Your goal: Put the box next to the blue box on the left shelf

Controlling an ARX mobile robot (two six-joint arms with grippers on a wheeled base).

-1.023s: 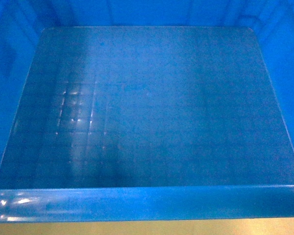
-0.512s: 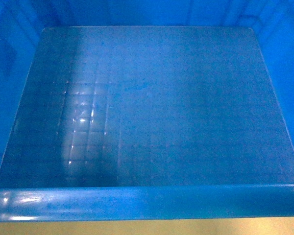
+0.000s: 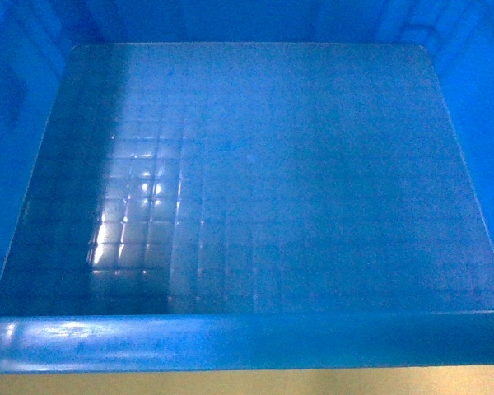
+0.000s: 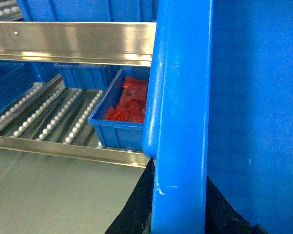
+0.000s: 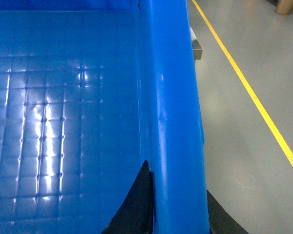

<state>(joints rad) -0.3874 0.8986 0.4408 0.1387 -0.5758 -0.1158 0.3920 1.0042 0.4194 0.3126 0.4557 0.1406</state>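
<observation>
Grey warehouse floor (image 5: 244, 146) with yellow line (image 5: 244, 87) seen at right; roller-lane left shelf (image 4: 49, 114) seen at left, small blue bin (image 4: 118, 127) of red parts resting on it. Large blue crate (image 3: 255, 181) carried, empty, rim clamped by left gripper (image 4: 178, 204) and right gripper (image 5: 178, 204), dark fingers on either side of rim. Crate judged lifted, near shelf, not yet set on rollers beside bin.

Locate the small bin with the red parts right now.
Left wrist view, centre: the small blue bin of red parts sits on the roller shelf, at its front edge, just left of the carried box's rim, under a steel rail.
</observation>
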